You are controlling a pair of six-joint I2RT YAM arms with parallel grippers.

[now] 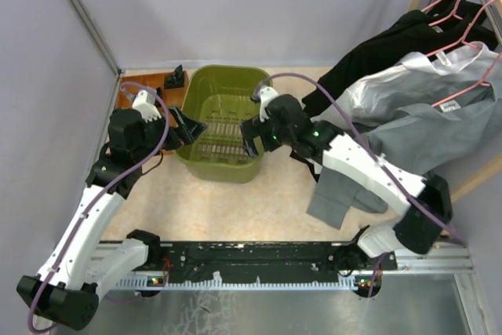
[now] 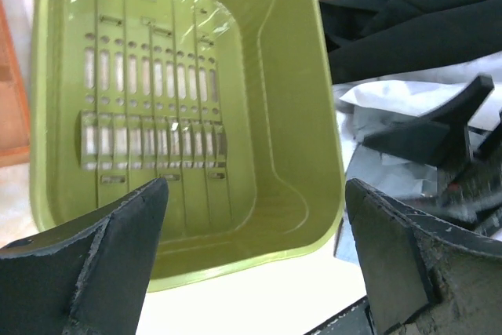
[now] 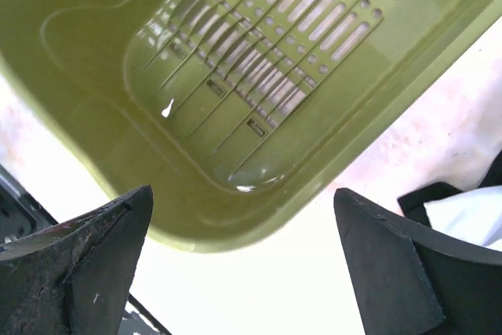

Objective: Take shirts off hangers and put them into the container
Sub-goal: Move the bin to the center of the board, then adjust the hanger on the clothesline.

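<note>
Olive-green plastic, the container (image 1: pixel 227 88) sits open side up at the middle of the beige table (image 1: pixel 259 209). Its long axis runs from your arm bases toward the back wall. You have one tub, rectangular with rounded corners and a thick rim. The slots in its bottom run along the same axis, and no cloth lies inside it.

Look right for the shirts, floppy cloth hung in a row. A black mass (image 1: pixel 392 41) hangs farthest back, and you cannot tell from here whether it is one shirt or two. Next comes one white shirt (image 1: pixel 408 76), then one grey shirt (image 1: pixel 427 135) nearest you. Collars point up and right toward the rack, hems trail down and left. A grey flap lies on the table under the right arm.

Thin pink wire hangers (image 1: pixel 464 25) show at the collars, at least three, between light wooden poles (image 1: pixel 480 176).

Your left gripper (image 1: pixel 190 127) hangs over the tub's left rim, jaws spread wide and empty. Your right gripper (image 1: pixel 252 137) is at the right rim, jaws likewise wide apart, holding nothing. One brown wooden tray (image 1: pixel 135 92) lies left of the tub.
</note>
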